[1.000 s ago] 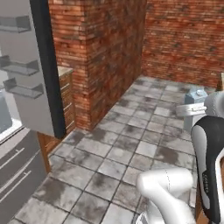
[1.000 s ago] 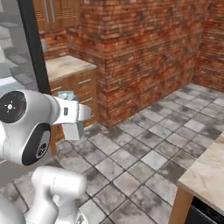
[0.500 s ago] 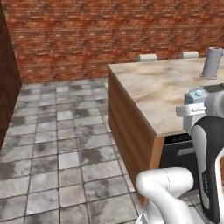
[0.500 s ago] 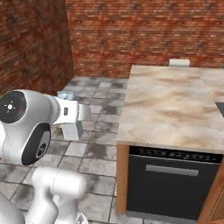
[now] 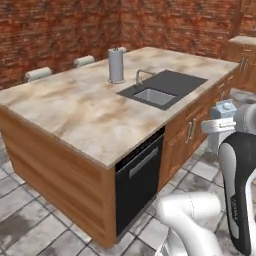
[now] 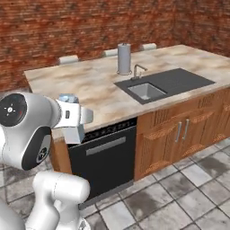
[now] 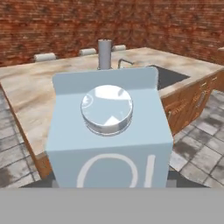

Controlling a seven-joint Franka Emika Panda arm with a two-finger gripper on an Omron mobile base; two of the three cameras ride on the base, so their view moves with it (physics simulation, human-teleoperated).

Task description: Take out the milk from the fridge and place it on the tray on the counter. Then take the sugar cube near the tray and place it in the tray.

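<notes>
While the hand (image 6: 74,117) is gripping the milk (image 7: 108,133) at left-center of the right base view, carton's hanging just off the bench (image 6: 99,85) front edge; bench top's sitting open w/ sink (image 6: 146,91) mid-frame.

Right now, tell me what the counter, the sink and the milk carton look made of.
Counter: beige marbled stone, smooth, judging by its veined pattern. Sink: dark matte surround and a paler grey basin, possibly metal or composite. Milk: pale blue carton, likely coated card, with a glossy silvery cap.
</notes>
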